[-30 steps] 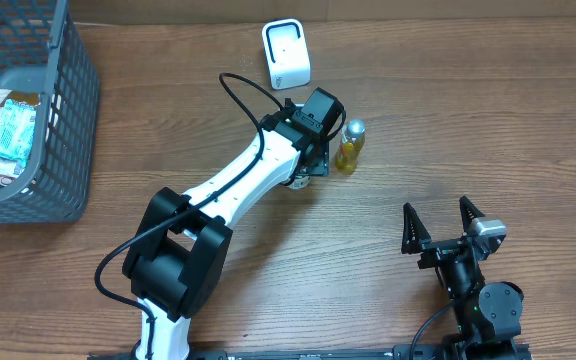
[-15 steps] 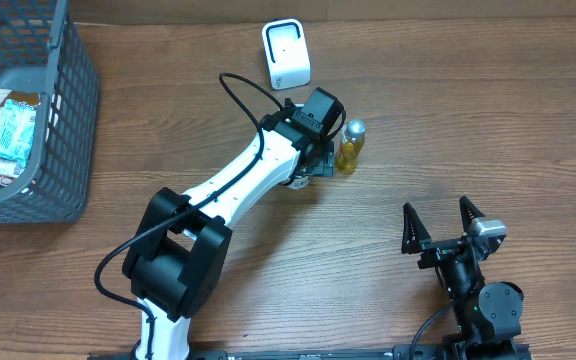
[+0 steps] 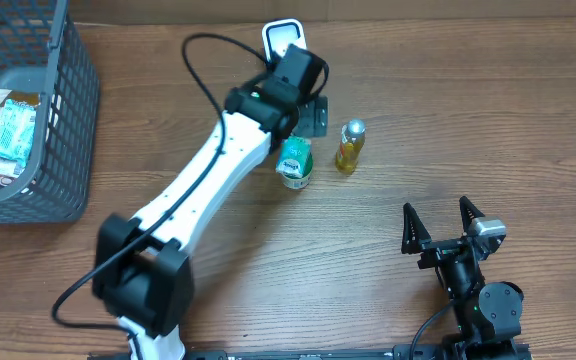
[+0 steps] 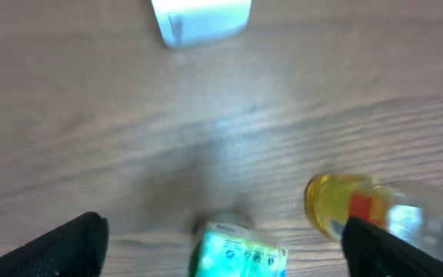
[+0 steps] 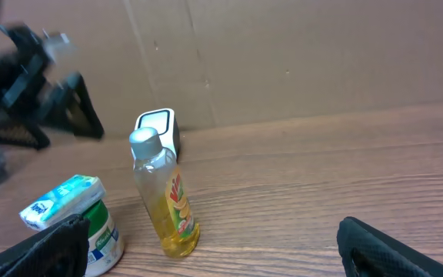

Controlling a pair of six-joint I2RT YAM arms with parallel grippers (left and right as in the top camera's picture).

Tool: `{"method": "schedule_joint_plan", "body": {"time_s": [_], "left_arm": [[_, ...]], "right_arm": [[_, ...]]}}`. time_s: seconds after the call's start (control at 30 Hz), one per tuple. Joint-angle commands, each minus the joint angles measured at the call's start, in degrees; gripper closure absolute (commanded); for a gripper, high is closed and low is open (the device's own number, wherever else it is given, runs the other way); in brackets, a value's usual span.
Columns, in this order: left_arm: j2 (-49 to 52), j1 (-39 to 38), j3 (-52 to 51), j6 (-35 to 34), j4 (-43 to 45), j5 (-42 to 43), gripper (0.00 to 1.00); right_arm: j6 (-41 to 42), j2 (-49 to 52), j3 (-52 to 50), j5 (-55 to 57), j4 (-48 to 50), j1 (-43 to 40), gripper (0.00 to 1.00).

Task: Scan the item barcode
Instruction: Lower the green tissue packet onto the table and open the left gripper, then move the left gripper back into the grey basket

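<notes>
both jaws gape empty: left gripper hovers over the green tub by the scanner, seemingly just after letting go; right gripper idles aside

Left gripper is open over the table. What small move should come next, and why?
Probably swing the left gripper toward the basket for another item. Its jaws are wide open and hold nothing. The tub and bottle stand free on the table near the scanner, while packets lie in the basket.
</notes>
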Motion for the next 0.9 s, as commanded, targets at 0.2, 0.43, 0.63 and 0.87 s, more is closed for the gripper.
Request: {"method": "schedule_joint_plan", "body": {"time_s": [0.2,0.43,0.63,0.87], "left_arm": [[-14.67,7.93,2.29,18.01,2.27,-9.01,0.01],[-24.41,19.19,2.89,29.79,8.28,-11.91,0.00],[-26.58,33.99,2.86,34.32,9.84,-11.63,0.00],[-19.43,47.45,2.86,34.36,5.81,-11.63,0.01]], "right_arm": [[-0.42,-0.46,-0.59,0.35,0.35,-0.20,0.00],[-0.42,-0.46,-0.59,0.35,0.35,-0.20,0.00],[-0.42,-0.46,-0.59,0.35,0.35,-0.20,0.00],[-0.42,-0.46,-0.59,0.35,0.35,-0.20,0.00]]}}
